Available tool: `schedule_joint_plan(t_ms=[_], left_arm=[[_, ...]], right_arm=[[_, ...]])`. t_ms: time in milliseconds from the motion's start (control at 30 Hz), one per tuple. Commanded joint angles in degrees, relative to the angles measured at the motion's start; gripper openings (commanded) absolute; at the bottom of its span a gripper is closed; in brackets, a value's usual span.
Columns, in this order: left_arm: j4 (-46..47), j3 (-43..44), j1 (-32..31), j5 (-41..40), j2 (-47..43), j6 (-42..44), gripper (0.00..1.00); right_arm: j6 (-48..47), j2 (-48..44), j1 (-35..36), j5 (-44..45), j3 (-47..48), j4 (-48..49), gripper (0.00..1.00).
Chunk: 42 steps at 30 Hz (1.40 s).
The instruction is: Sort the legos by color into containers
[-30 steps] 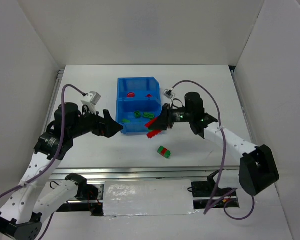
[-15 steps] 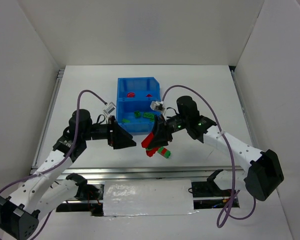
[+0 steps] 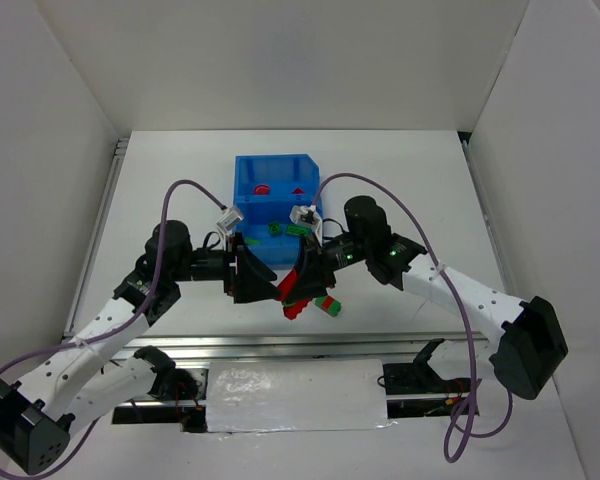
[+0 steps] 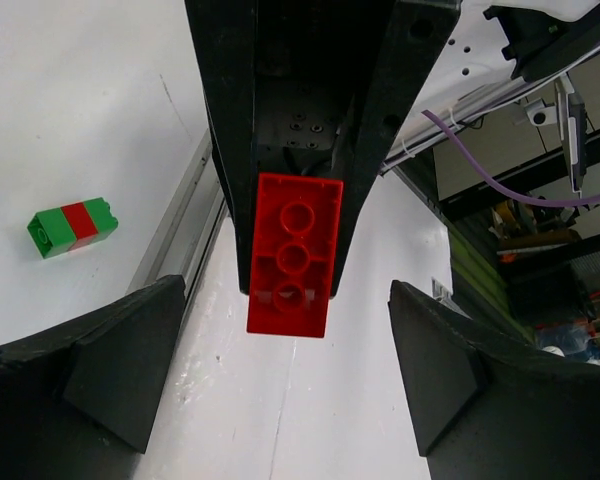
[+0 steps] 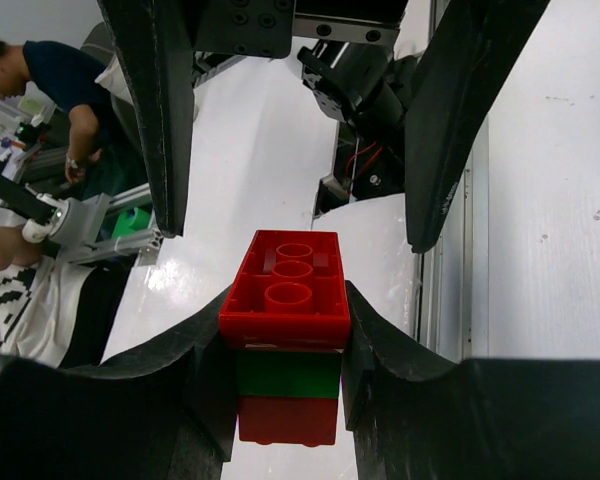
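My right gripper is shut on a stacked lego of red, green and red layers, held above the table in front of the blue bin. In the right wrist view the stack sits between my right gripper's fingers. My left gripper is open and faces the stack's red end; in the left wrist view its fingers stand either side, apart from it. A green-red-green lego lies on the table, also in the left wrist view. Red legos lie in the far compartment, green legos in the near one.
White walls enclose the table on the left, back and right. A metal rail runs along the near edge. Cables loop above both arms. The left gripper's fingers fill the top of the right wrist view.
My left gripper has moved right, from beside the bin's front corner to face the stack. My right gripper has carried the stack left and nearer, away from the bin.
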Motion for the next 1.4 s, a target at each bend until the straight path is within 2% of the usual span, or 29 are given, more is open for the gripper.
schedule_joint_plan(t_ms=[0, 167, 400, 467, 500, 667, 700, 733, 767, 933, 1033, 1100, 1133, 1167, 1200, 1367], left_arm=[[3.9, 0.4, -0.4, 1.0, -0.1, 0.4, 0.95], [6.9, -0.9, -0.4, 3.0, 0.1, -0.5, 0.83], [7.5, -1.6, -1.0, 4.9, -0.3, 0.5, 0.83], [7.7, -1.8, -1.0, 5.0, -0.5, 0.6, 0.74], [7.9, -1.9, -1.0, 4.9, -0.6, 0.7, 0.67], [9.0, -2.2, -1.1, 5.0, -0.5, 0.2, 0.51], [9.2, -2.2, -1.1, 4.8, -0.3, 0.1, 0.42], [9.1, -2.1, -1.1, 4.6, 0.0, 0.1, 0.37], [9.2, -2.0, -1.1, 4.5, 0.2, 0.1, 0.26], [7.1, -1.2, -1.1, 3.9, 0.7, 0.8, 0.00], [5.1, -0.8, -1.1, 2.4, 0.1, 1.8, 0.00], [4.9, -0.6, -1.1, 2.0, -0.4, 2.0, 0.00], [5.0, -0.6, -1.1, 2.0, -0.6, 1.9, 0.00], [5.3, -0.6, -1.1, 2.0, -0.7, 1.7, 0.00], [5.4, -0.7, -1.1, 2.1, -0.8, 1.7, 0.00], [4.8, -0.4, -1.1, 1.9, -1.0, 2.4, 0.00]], right_arm=[[1.0, 0.6, 1.2, 0.3, 2.8, 2.7, 0.03], [4.2, 0.5, 1.2, -0.1, 1.3, 8.1, 0.05], [7.6, 1.3, 1.3, -0.6, 2.0, 11.6, 0.05], [7.5, 1.4, 1.3, -0.1, 1.9, 11.6, 0.04], [8.1, 1.3, 1.3, -0.2, 1.3, 12.5, 0.04], [9.3, 0.9, 1.3, -0.7, 0.1, 14.5, 0.04], [9.6, 1.0, 1.4, -0.9, 0.0, 14.6, 0.04], [9.7, 1.1, 1.5, -0.9, 0.0, 14.6, 0.04], [9.6, 1.2, 1.6, -1.1, 0.0, 14.6, 0.04], [9.5, 1.7, 1.8, -1.7, -1.0, 15.1, 0.06], [11.1, 1.4, 1.8, -3.1, -2.6, 19.7, 0.21], [12.6, 0.6, 1.9, -2.8, -3.8, 21.4, 0.54], [12.8, 0.2, 1.9, -2.0, -4.3, 22.0, 0.65], [12.9, -0.5, 1.9, -1.6, -4.5, 22.4, 0.93], [13.2, -0.8, 1.8, -1.4, -4.7, 22.8, 1.00], [12.1, -3.1, 1.8, 2.3, -5.2, 21.0, 1.00]])
